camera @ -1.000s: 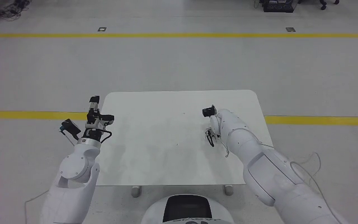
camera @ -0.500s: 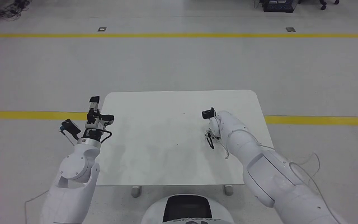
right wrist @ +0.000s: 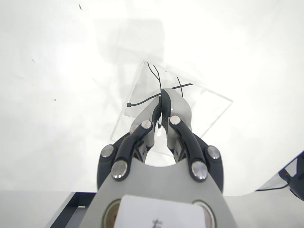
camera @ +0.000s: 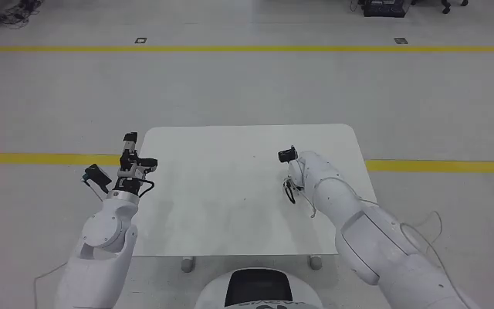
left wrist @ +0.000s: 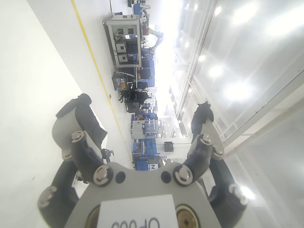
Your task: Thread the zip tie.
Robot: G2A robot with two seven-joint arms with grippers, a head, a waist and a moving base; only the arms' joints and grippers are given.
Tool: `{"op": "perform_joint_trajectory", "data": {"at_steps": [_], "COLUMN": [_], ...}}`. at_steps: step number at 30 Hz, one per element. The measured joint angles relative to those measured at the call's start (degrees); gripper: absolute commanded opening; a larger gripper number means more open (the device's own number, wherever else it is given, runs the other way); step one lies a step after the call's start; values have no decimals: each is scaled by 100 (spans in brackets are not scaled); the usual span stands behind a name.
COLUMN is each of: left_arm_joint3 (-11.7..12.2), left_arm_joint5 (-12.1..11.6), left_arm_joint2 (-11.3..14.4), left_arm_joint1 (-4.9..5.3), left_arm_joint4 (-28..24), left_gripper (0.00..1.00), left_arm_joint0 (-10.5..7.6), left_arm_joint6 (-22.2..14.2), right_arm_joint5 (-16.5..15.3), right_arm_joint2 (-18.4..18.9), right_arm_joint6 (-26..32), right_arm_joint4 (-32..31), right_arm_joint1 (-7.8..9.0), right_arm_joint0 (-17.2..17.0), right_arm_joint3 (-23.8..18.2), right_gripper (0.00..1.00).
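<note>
Bright overhead lighting, ceiling lamps [left wrist: 239, 91] flaring hard, table [right wrist: 59, 36] seemingly overexposed, wrist views bowed at the edges

A white label [left wrist: 136, 211] on the left gripper's [left wrist: 142, 103] base carries dark print, upside down and cut off. Far beyond its fingers, a small white sign [left wrist: 152, 166] bears one dark letter. The right gripper's [right wrist: 161, 96] base label [right wrist: 158, 214] shows one cut-off character.
</note>
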Motion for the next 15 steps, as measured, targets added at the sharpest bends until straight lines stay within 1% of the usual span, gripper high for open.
{"op": "perform_joint_trajectory", "data": {"at_steps": [15], "left_arm_joint3": [0], "left_arm_joint5": [0], "left_arm_joint2": [0], "left_arm_joint1": [0], "left_arm_joint4": [0], "left_gripper": [100], "left_arm_joint0": [0], "left_arm_joint6": [0], "right_arm_joint5": [-95], "right_arm_joint2": [66], "right_arm_joint6": [111], "right_arm_joint4": [3], "right_arm_joint1": [50], "right_arm_joint0": [62], "right_arm_joint3": [-131], "right_gripper": [0]}}
